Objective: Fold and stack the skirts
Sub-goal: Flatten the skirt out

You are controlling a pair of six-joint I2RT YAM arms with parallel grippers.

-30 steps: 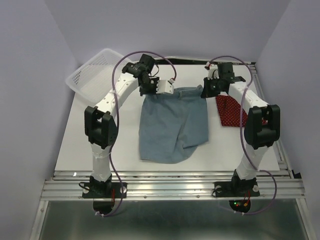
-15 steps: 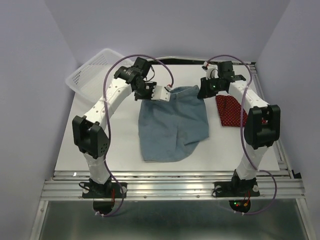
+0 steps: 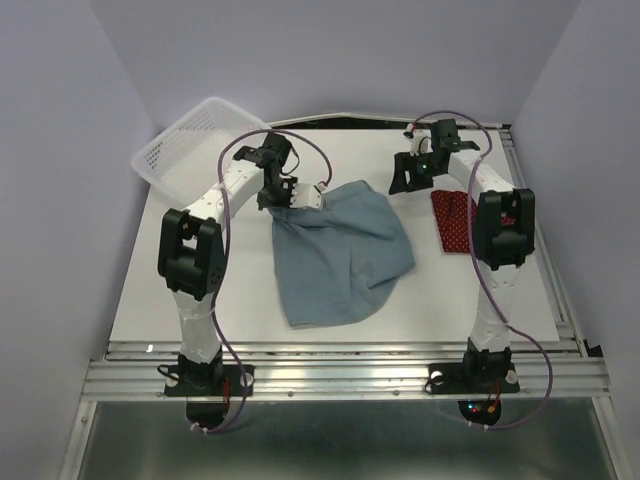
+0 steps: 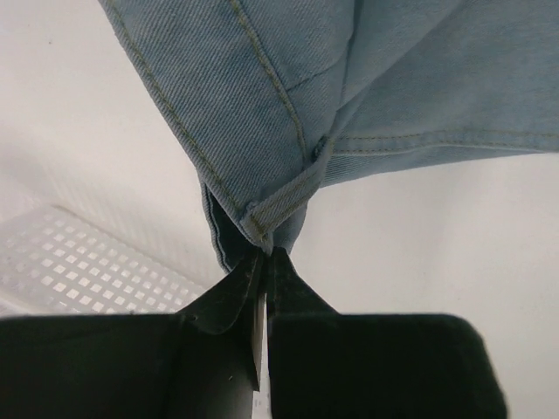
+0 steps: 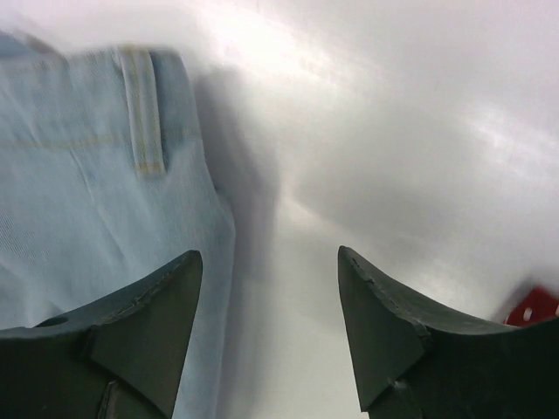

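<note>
Two grips a second ago, one now. My right gripper (image 5: 269,257) has let go of its corner of the light blue denim skirt (image 3: 340,250). Its jaws stand wide apart with only the bare white table (image 3: 460,300) between them, and the waistband with its belt loop lies just beside one finger. My left gripper (image 4: 265,253) is still pinched on the other waistband corner. The cloth is caught right at the tips of the fully closed jaws, and I cannot tell how firm the hold is. A second ago the waistband hung stretched level between both grips. Now its top edge slants, and the held corner has shifted toward the white plastic mesh basket (image 3: 190,150), stopping short to the basket's right. The denim skirt lies slack on the table, right of the basket and nearer the arm bases, its lower edge uneven. The dark red skirt with small white dots (image 3: 455,222) lies flat far to the right of the basket, beyond the denim and apart from it, with neither gripper on it. My reading: the spreading step is over, no fold is made yet, and nothing is stacked. The right jaws will likely need to take cloth again before a clean fold.
</note>
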